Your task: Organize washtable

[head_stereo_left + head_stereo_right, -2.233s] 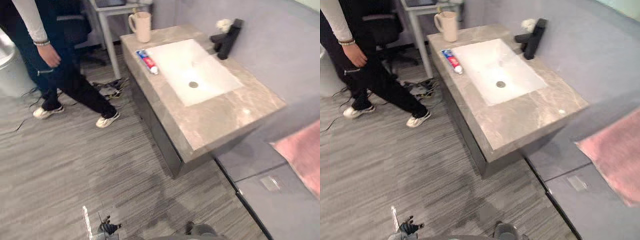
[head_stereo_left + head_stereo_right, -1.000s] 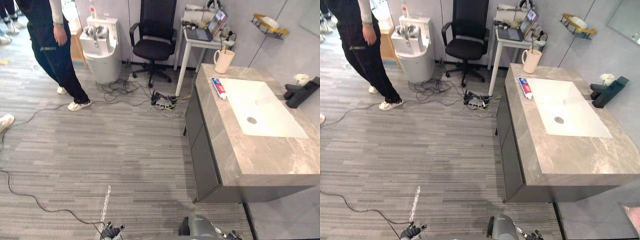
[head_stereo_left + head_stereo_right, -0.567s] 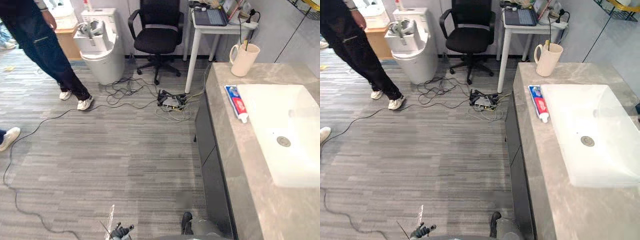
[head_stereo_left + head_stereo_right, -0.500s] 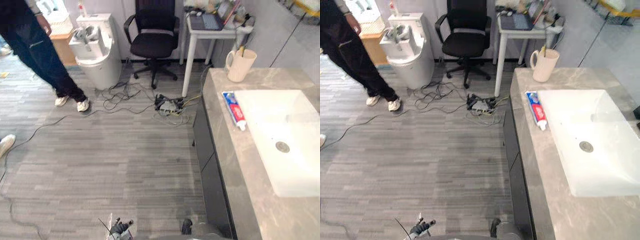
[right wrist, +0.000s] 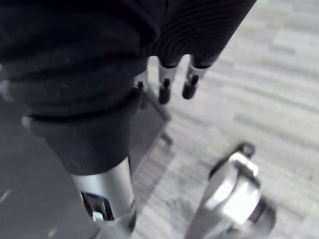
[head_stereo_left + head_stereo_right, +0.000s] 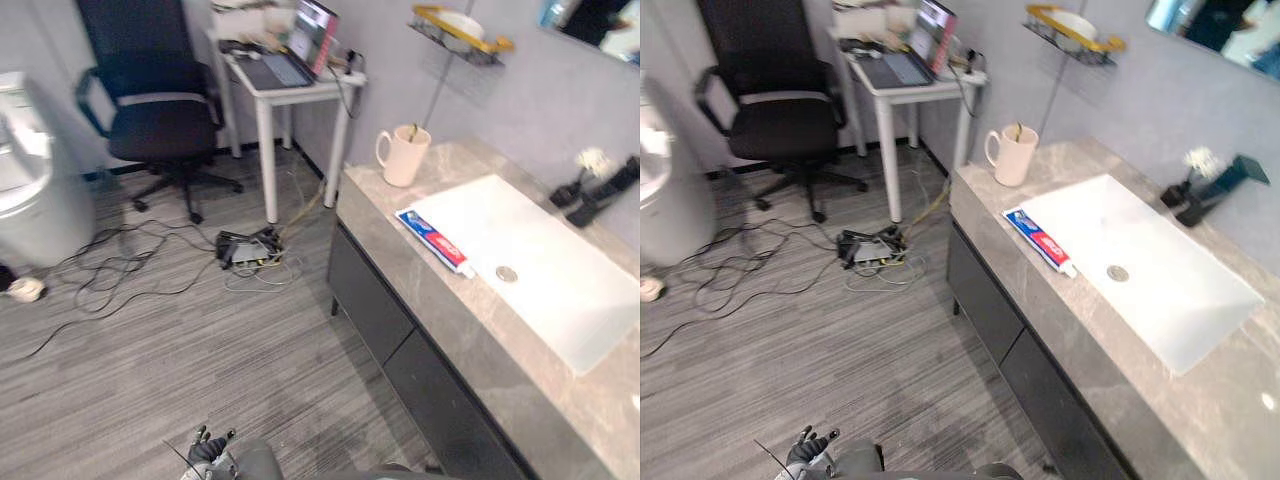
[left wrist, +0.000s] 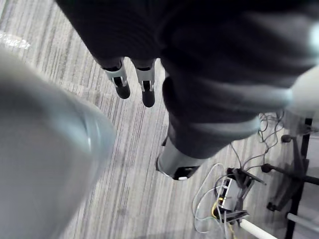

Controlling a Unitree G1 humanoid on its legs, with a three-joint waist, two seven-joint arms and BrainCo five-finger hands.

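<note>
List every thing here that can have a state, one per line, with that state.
Toothpaste, lying flat beside the sink
Mug, upright, something standing in it
Sink, empty
Faucet, no water running
Laptop, open
Left hand, open, empty
Right hand, open, empty

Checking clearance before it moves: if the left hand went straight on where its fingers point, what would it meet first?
Most likely the grey floor: the left hand hangs pointing down at it, nothing between; the cable tangle lies off to the side.
</note>
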